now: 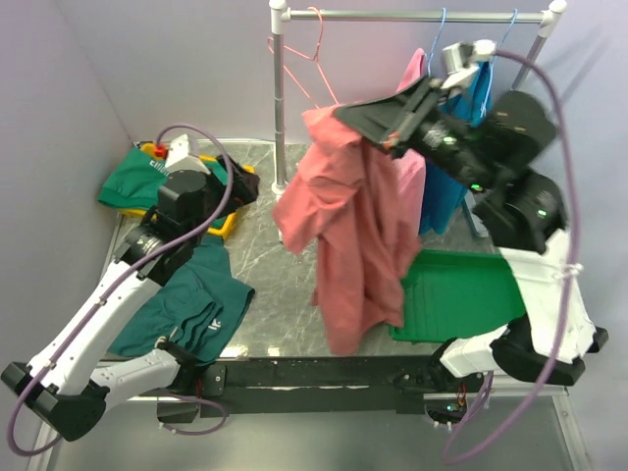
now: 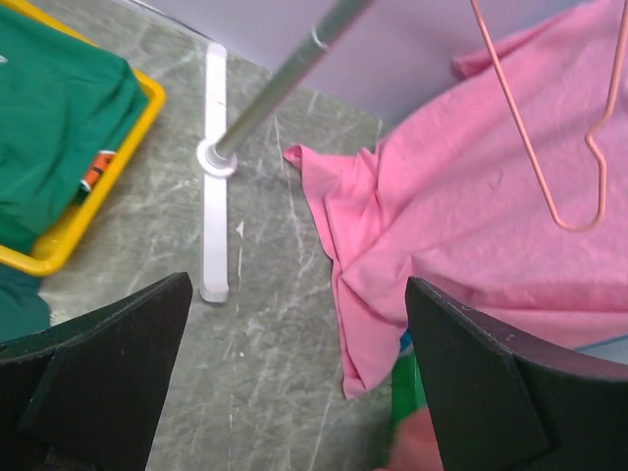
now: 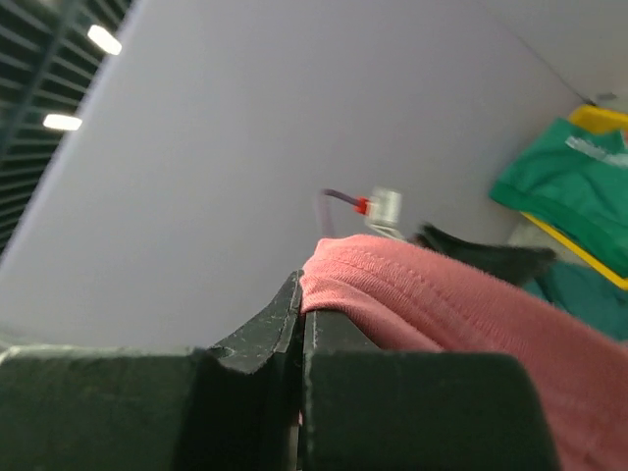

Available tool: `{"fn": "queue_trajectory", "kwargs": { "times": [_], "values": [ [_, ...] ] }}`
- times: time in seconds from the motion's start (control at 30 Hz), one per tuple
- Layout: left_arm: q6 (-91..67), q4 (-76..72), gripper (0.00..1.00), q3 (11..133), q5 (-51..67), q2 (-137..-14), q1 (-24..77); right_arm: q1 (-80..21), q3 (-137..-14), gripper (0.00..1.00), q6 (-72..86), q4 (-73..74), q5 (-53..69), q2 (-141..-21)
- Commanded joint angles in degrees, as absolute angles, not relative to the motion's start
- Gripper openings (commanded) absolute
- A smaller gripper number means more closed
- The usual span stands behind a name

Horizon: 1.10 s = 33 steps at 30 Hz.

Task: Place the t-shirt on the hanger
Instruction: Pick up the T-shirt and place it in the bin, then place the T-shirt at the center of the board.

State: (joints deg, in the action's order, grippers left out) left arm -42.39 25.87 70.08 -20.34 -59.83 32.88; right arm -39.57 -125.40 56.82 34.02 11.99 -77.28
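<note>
My right end effector (image 1: 341, 112) is clamped shut on a fold of the t-shirt (image 1: 353, 226), holding it up in the air near the rack. In the right wrist view the pinched brick-red hem (image 3: 392, 270) bulges out just beside my closed fingers (image 3: 265, 343). The rest of the cloth hangs down in a long crumpled drape over the middle of the counter (image 1: 265, 285), and I cannot tell whether its lowest edge touches the surface. The hanger (image 1: 306, 61) hangs bare by its hook from the rail (image 1: 412, 15), close to the left post (image 1: 280, 118) and just above and left of the shirt's top. Where its lower wire meets the cloth is hard to read, so I cannot say whether they touch. My left end effector (image 2: 297, 294) is spread wide open and holds nothing. It hovers high over the counter and faces the post's foot, with pink cloth and the hanger's wire filling the right side of its view. Behind my right arm a light pink shirt (image 1: 414, 74) and a teal-blue shirt (image 1: 481, 93) hang on the rail, both largely hidden by the arm. A green tray (image 1: 461, 294) lies under the draped shirt's right side. A yellow bin (image 1: 238, 201) with green cloth sits far left, partly covered by my left arm. A dark green garment (image 1: 201, 304) lies on the counter near that arm.
</note>
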Motion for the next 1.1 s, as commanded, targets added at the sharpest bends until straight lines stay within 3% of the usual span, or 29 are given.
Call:
{"fn": "queue_trajectory", "kwargs": {
  "times": [0.0, 0.17, 0.3, 0.5, 0.57, 0.73, 1.07],
  "values": [
    [-41.84, 26.28, 0.96, 69.0, -18.28, -57.39, 30.5, -40.34, -120.53, 0.0, 52.65, 29.03, 11.86, -73.84],
    [-42.63, 26.19, 0.96, 66.89, -16.96, -57.66, 29.71, -39.64, -102.24, 0.0, 48.26, 25.4, 14.68, -66.54],
    [-42.8, 23.91, 0.96, 62.85, -13.89, -56.43, 29.71, -39.73, -75.42, 0.0, 47.9, 17.16, 15.82, -56.2],
    [-42.01, 18.47, 0.99, 53.45, -5.74, -54.32, 29.79, -41.91, -41.81, 0.15, 46.94, 0.18, 24.0, -47.39],
    [-42.01, 17.41, 0.99, 50.38, -3.35, -54.4, 29.79, -44.02, -37.72, 0.25, 44.04, 5.24, 13.96, -45.97],
    [-41.22, 14.24, 0.93, 46.23, 0.18, -57.39, 32.95, -45.97, -27.43, 0.51, 44.21, 11.94, 3.18, -40.09],
    [-39.55, 9.94, 0.81, 48.07, 0.26, -69.87, 45.25, -52.82, -34.96, 0.56, 45.7, 30.22, -18.09, -33.49]
  ]
}}
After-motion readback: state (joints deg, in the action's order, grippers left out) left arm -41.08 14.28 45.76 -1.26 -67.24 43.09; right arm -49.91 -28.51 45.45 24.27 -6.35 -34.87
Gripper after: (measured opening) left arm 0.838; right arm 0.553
